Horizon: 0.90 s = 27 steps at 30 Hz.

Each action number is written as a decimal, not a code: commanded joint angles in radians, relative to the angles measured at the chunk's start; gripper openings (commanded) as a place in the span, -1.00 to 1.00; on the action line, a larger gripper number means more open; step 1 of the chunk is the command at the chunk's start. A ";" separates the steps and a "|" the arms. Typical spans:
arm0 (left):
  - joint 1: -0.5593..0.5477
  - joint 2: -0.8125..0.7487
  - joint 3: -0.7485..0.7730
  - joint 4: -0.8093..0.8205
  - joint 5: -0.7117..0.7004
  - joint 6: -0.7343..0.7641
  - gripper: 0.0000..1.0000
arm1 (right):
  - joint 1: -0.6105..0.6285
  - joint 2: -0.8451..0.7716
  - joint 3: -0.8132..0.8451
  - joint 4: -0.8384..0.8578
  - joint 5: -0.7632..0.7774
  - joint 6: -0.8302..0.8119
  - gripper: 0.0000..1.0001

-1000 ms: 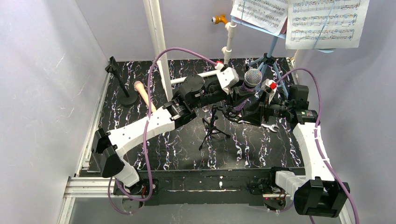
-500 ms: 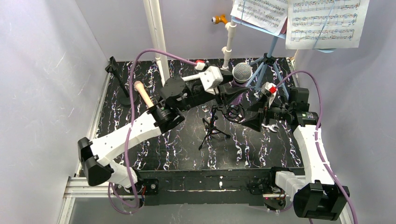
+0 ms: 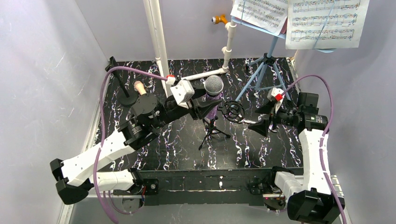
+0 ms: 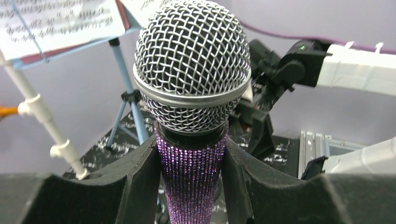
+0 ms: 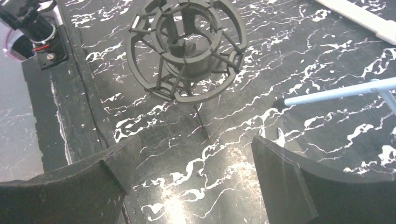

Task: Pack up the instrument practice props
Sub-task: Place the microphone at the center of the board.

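My left gripper (image 3: 205, 103) is shut on the purple glitter microphone (image 3: 214, 88), holding it upright above the table; its fingers clamp the glitter handle (image 4: 191, 182) below the mesh head. The black mic tripod (image 3: 212, 127) stands just below, its ring mount (image 3: 233, 111) empty and seen close in the right wrist view (image 5: 187, 51). My right gripper (image 3: 264, 120) is open and empty to the ring's right. The peach microphone (image 3: 138, 86) lies by the round-base holder (image 3: 126, 99), partly behind my left arm. The light-blue music rack (image 3: 264, 70) holds sheet-music pages (image 3: 327, 23) at the back right.
White plastic pipes (image 3: 156, 42) stand at the back, with one pipe (image 3: 203, 74) lying on the table. The silver wrench tip (image 5: 275, 135) shows by my right finger. A blue tripod leg (image 5: 336, 93) crosses the right wrist view. Purple walls close in on three sides.
My left arm has pulled back left and nearer with the purple microphone, from beside the music rack to over the black tripod. My right gripper has drawn back to the right.
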 commanded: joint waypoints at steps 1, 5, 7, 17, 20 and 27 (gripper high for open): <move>-0.002 -0.097 -0.028 -0.153 -0.115 0.016 -1.00 | -0.052 -0.039 -0.032 0.061 -0.002 0.048 0.97; -0.003 -0.134 -0.042 -0.353 -0.223 -0.020 -1.00 | -0.111 -0.056 -0.117 0.239 -0.027 0.213 0.97; -0.003 -0.160 -0.077 -0.399 -0.265 -0.051 -1.00 | -0.127 -0.057 -0.155 0.306 -0.026 0.268 0.97; 0.012 -0.277 -0.338 -0.423 -0.496 -0.130 -1.00 | -0.132 -0.037 -0.261 0.480 0.131 0.372 0.97; 0.070 -0.265 -0.361 -0.447 -0.497 -0.170 -1.00 | -0.133 -0.031 -0.273 0.511 0.178 0.403 0.97; 0.517 -0.218 -0.471 -0.435 -0.232 -0.428 -1.00 | -0.133 -0.029 -0.287 0.524 0.210 0.409 0.97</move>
